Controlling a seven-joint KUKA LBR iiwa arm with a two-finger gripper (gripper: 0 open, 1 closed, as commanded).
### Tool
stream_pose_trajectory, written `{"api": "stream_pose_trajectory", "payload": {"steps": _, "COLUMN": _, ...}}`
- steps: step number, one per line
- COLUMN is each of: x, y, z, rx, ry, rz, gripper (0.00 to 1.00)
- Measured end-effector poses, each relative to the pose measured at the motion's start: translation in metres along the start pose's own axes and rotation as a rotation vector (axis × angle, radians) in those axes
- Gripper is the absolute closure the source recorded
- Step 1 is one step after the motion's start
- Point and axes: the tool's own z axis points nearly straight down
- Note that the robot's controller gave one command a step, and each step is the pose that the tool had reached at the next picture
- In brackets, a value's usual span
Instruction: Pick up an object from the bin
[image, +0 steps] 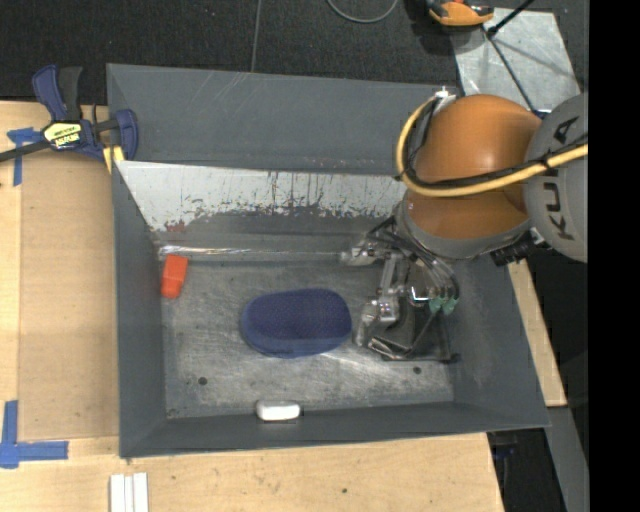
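Camera view, one pad, one orange block

dark blue oval pad, orange block and white piece lie in the grey bin.

Blue oval pad lies flat mid-bin (orange block left, white piece front).

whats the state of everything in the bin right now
blue oval pad: lying flat in the middle of the bin, not held
orange block: against the left wall, free
white piece: lying by the front wall, free
tool: down low at the right, close beside the blue pad, contact unclear
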Motion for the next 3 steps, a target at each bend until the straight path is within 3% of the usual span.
{"api": "stream_pose_trajectory", "payload": {"steps": 1, "x": -0.056, "y": -0.073, "z": 0.12, "rx": 0.001, "ry": -0.007, "rz": -0.229, "gripper": 0.0}}
{"api": "stream_pose_trajectory", "payload": {"steps": 2, "x": -0.043, "y": -0.014, "z": 0.145, "rx": 0.006, "ry": -0.015, "rz": -0.367, "gripper": 0.0}}
{"api": "stream_pose_trajectory", "payload": {"steps": 3, "x": -0.046, "y": -0.012, "z": 0.143, "rx": 0.004, "ry": -0.027, "rz": -0.365, "gripper": 1.0}}
